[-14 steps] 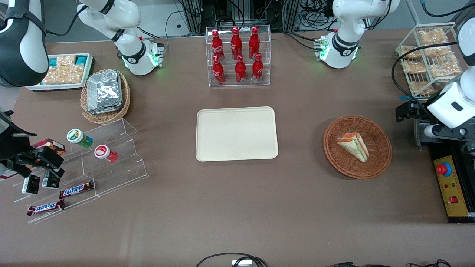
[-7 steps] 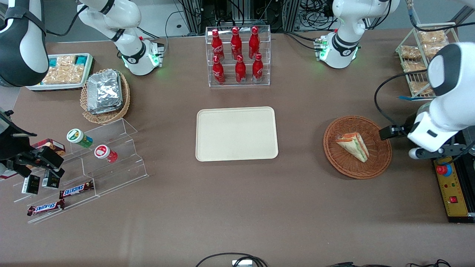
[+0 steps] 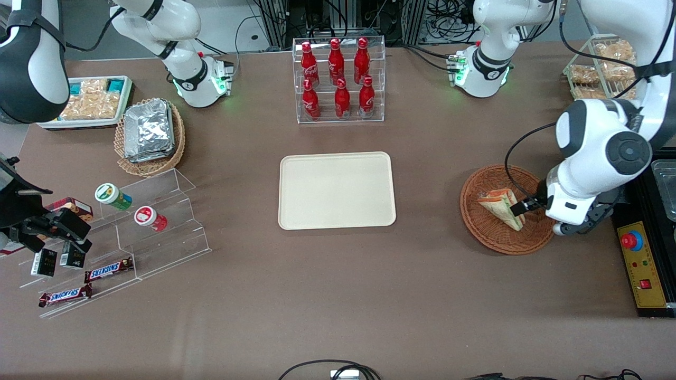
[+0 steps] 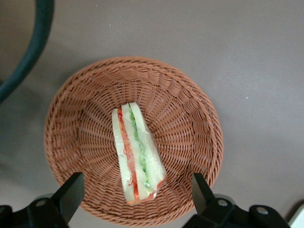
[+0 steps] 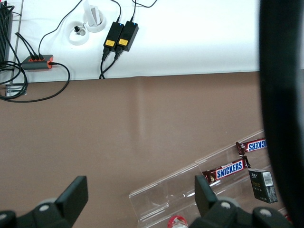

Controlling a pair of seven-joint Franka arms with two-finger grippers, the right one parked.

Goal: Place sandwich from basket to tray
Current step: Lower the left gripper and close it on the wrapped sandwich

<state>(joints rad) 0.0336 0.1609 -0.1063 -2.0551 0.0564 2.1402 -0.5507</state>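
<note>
The sandwich [image 3: 497, 205], a wrapped wedge with orange-red and green layers, lies in the reddish-brown wicker basket [image 3: 478, 232] toward the working arm's end of the table. The cream tray [image 3: 337, 190] lies flat at the table's middle with nothing on it. My left gripper [image 3: 528, 207] hangs above the basket, over the sandwich's thick end. In the left wrist view the gripper [image 4: 135, 194] is open, its two black fingers [image 4: 71, 190] wide apart and well above the sandwich [image 4: 135, 149] and basket [image 4: 190, 118], touching neither.
A clear rack of red bottles [image 3: 340, 79] stands farther from the camera than the tray. A control box with a red button [image 3: 641, 264] and a wire rack of snack packs [image 3: 607, 63] sit beside the basket. A tan basket of foil packs [image 3: 150, 134] and an acrylic snack stand [image 3: 121, 232] lie toward the parked arm's end.
My left arm has swung in from the table's edge toward the basket; the gripper now hangs over the sandwich. The sandwich, basket and tray have not moved.
</note>
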